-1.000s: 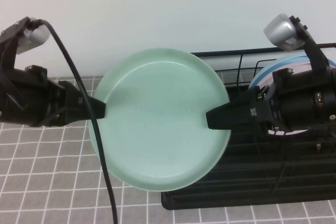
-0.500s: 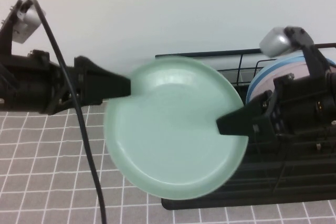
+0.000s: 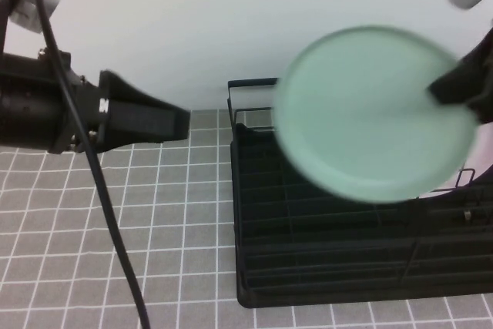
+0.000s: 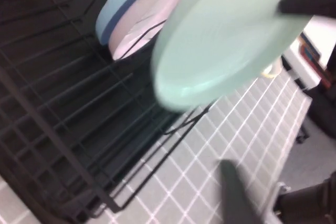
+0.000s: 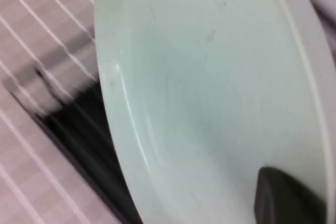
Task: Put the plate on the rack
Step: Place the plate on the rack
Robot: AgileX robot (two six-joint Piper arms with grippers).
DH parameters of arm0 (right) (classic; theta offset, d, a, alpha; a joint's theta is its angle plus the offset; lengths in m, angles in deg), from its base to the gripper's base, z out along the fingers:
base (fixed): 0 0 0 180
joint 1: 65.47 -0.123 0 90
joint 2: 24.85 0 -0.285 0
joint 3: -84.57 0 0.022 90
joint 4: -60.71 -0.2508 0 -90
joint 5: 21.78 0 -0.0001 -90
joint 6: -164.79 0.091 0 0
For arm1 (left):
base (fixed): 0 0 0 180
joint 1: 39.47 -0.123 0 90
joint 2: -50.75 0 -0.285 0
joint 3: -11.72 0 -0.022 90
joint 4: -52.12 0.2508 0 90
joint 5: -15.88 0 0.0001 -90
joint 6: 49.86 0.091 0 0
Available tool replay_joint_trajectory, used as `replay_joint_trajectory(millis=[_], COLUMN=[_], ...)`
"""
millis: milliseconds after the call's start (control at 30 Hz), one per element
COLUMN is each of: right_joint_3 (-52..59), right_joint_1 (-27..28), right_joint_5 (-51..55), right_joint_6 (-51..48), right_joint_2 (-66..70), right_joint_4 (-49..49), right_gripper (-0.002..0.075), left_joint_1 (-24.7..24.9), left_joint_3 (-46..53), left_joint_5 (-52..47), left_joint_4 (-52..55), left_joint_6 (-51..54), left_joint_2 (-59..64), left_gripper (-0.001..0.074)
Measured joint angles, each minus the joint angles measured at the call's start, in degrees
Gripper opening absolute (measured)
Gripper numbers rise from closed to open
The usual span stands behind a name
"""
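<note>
The mint-green plate (image 3: 373,113) hangs tilted in the air over the far part of the black wire rack (image 3: 323,283). My right gripper (image 3: 451,86) is shut on the plate's right rim; one fingertip (image 5: 283,195) lies on the plate's face (image 5: 210,93). My left gripper (image 3: 181,121) is nearly shut and empty, left of the rack above the tiled table, well apart from the plate. In the left wrist view the plate (image 4: 231,40) hovers above the rack (image 4: 52,129).
A light blue plate (image 4: 126,9) and a pink plate (image 4: 152,19) stand upright in the rack behind the green plate. A black cable (image 3: 115,229) from the left arm hangs over the grey tiled table (image 3: 177,213).
The left gripper has let go of the plate and moved up a little. The right gripper has carried the plate up and to the right, over the rack.
</note>
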Motion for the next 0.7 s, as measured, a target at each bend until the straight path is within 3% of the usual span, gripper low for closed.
replay_joint_trajectory(millis=[33,333,467,500,600,633,700], right_joint_3=[-2.05,-7.08,-7.08,-6.82,-6.82,-7.08,-7.08], right_joint_1=[0.00,0.00,0.00,0.05,-0.04,0.00,0.00], right_joint_5=[1.18,7.93,2.62,-1.64,-3.00,-2.15,-2.03], right_joint_6=[-0.80,-13.04,-14.35,-16.85,-22.81,-22.53,-26.64], right_joint_2=[0.00,-0.10,0.00,-0.57,-0.57,0.00,0.00], right_joint_4=[2.52,23.74,25.18,25.61,25.06,24.85,23.96], right_gripper=[0.0083,0.0082,0.0082,0.0000,0.0000,0.0082,0.0082], left_joint_1=[0.00,0.00,0.00,0.00,0.00,0.00,0.00], left_joint_3=[0.00,2.09,7.10,8.73,13.33,14.59,17.62], left_joint_5=[-0.36,10.71,18.17,19.63,22.64,23.34,24.89], left_joint_4=[-0.28,6.58,12.66,13.97,17.21,17.94,19.16], left_joint_6=[2.03,0.62,-1.45,-2.05,-4.26,-4.72,-5.98], left_joint_2=[-0.11,-9.26,-18.81,-21.26,-27.59,-29.12,-32.45], left_gripper=[0.0011,0.0000,0.0001,0.0000,0.0000,0.0001,0.0001])
